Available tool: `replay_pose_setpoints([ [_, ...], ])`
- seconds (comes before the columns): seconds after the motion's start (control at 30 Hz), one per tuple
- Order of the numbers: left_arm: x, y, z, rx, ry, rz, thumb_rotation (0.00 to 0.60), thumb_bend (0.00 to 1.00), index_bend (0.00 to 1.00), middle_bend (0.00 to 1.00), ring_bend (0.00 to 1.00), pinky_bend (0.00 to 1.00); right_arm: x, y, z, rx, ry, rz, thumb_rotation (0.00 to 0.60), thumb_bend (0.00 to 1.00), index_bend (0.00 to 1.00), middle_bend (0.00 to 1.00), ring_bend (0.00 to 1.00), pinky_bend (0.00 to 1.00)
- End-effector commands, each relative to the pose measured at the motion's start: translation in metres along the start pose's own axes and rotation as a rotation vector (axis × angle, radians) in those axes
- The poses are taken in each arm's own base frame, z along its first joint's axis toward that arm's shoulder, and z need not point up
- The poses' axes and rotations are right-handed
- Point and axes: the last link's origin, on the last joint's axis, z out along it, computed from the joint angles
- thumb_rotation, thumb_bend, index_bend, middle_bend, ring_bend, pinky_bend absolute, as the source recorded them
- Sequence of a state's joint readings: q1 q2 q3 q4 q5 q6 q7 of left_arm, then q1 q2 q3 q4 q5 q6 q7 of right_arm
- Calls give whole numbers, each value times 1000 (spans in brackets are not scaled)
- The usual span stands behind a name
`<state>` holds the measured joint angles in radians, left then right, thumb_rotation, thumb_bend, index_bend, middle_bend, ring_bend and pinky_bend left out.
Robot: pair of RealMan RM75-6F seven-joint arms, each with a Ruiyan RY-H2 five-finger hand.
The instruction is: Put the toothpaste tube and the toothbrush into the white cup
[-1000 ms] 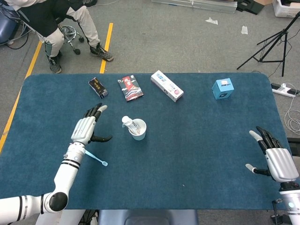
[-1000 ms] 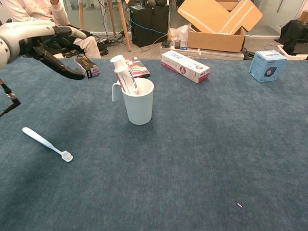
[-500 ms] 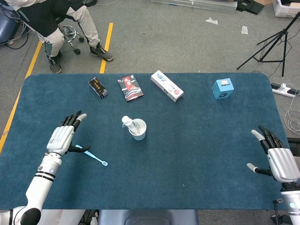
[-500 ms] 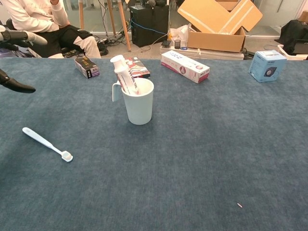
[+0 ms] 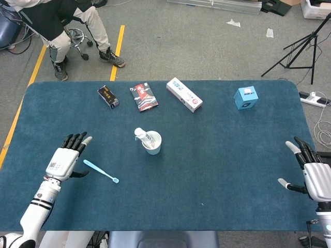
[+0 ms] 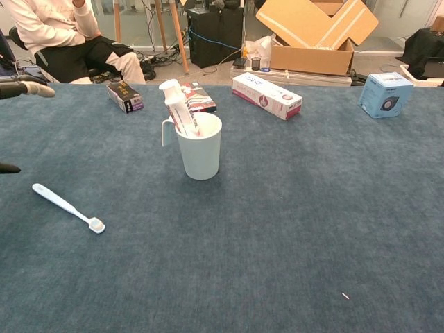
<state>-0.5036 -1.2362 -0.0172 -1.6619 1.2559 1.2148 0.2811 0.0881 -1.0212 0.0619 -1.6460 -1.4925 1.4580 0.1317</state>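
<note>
the left hand [image 5: 65, 160] has drawn back toward the near left edge of the table [image 5: 217, 170]; a second ago it hung high beside the cup, half a second ago it was already lower and further out, and now it sits just left of the toothbrush [image 5: 101, 171], its thumb close to the handle end though whether it touches is unclear. its fingers are spread and hold nothing. in the chest view only its fingertips [image 6: 38, 89] show at the left border. the toothpaste tube [image 5: 141, 136] stands tilted inside the white cup [image 5: 153, 143], cap up, so that half of the task looks done. the toothbrush lies flat on the cloth, well left of the cup, head pointing toward the middle of the table; it has not moved across the frames. the pull-back most likely puts the left hand in line for picking the brush up, a thin thing lying flat and awkward to pinch. the right hand [image 5: 314, 174] has slid slightly further toward the right edge, fingers apart, empty, well away from everything.
</note>
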Motion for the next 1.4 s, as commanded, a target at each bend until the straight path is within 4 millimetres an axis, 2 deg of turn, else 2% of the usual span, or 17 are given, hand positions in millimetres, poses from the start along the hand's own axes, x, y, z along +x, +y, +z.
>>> replay_pose_setpoints([
  [0.03, -17, -11, -4, 7, -21, 4, 600, 0, 0, 0, 0, 0, 0, 0, 0, -2, -1, 0, 600, 41, 135, 0, 0, 180],
  [0.23, -35, -25, -2, 34, -22, 17, 600, 0, 0, 0, 0, 0, -2, 0, 2, -6, -9, -4, 600, 41, 135, 0, 0, 180],
  [0.63, -62, -24, 11, 42, -50, 3, 600, 0, 0, 0, 0, 0, -2, 1, 2, -8, -11, -5, 600, 41, 135, 0, 0, 180],
  [0.83, -67, -26, 16, 54, -55, -6, 600, 0, 0, 0, 0, 0, -2, 2, 2, -8, -12, -4, 600, 41, 135, 0, 0, 180],
  [1.03, -63, -32, 15, 66, -62, 18, 600, 0, 2, 0, 0, 0, -2, 1, 2, -7, -13, -5, 600, 41, 135, 0, 0, 180],
  [1.1, -61, -33, 14, 65, -69, 26, 600, 0, 42, 0, 0, 0, -3, 1, 2, -6, -15, -6, 600, 41, 135, 0, 0, 180],
  [1.27, -58, -30, 15, 61, -93, 25, 600, 0, 219, 0, 0, 0, -4, 0, 2, -4, -18, -8, 600, 41, 135, 0, 0, 180],
  [1.4, -58, -29, 15, 57, -109, 38, 600, 0, 310, 0, 0, 0, -3, 1, 2, -6, -17, -6, 600, 41, 135, 0, 0, 180],
])
